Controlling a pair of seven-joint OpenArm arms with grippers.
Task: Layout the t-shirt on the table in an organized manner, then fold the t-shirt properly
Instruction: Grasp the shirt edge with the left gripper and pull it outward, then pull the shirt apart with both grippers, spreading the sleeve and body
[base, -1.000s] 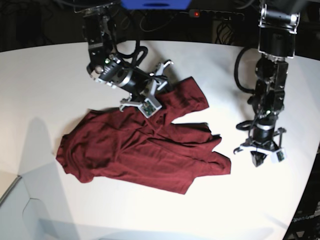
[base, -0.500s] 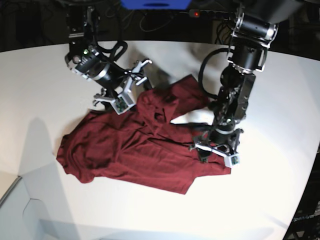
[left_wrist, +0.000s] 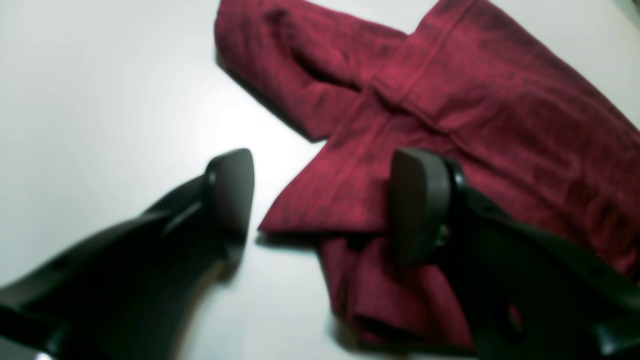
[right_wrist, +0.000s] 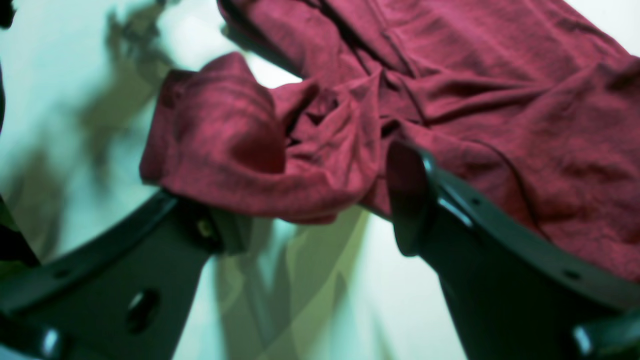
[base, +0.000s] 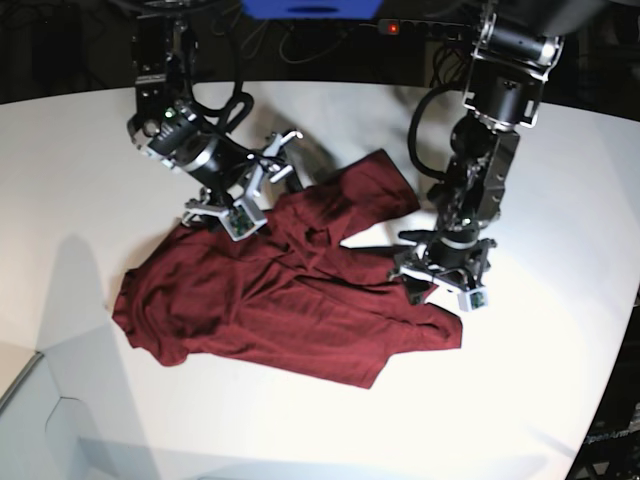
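Note:
The maroon t-shirt (base: 290, 300) lies crumpled in the middle of the white table (base: 80, 180), with a sleeve folded up toward the back. My left gripper (base: 440, 285) hovers at its right edge. In the left wrist view it (left_wrist: 322, 200) is open over a corner of the t-shirt (left_wrist: 475, 100), one fingertip (left_wrist: 230, 195) above bare table (left_wrist: 100, 75). My right gripper (base: 255, 195) sits at the shirt's back left edge. In the right wrist view it (right_wrist: 310, 220) is open, and a bunched fold of the t-shirt (right_wrist: 225, 145) hangs across the gap, hiding part of one finger.
A power strip (base: 420, 28) with a red light and cables run along the back. The table's curved edge (base: 610, 400) passes close on the right. A pale flat panel (base: 30, 420) juts in at the lower left corner.
My left arm swung in from the table's right side onto the shirt's right edge and its jaws opened. My right gripper drew back leftward off the shirt's upper part and opened wider.

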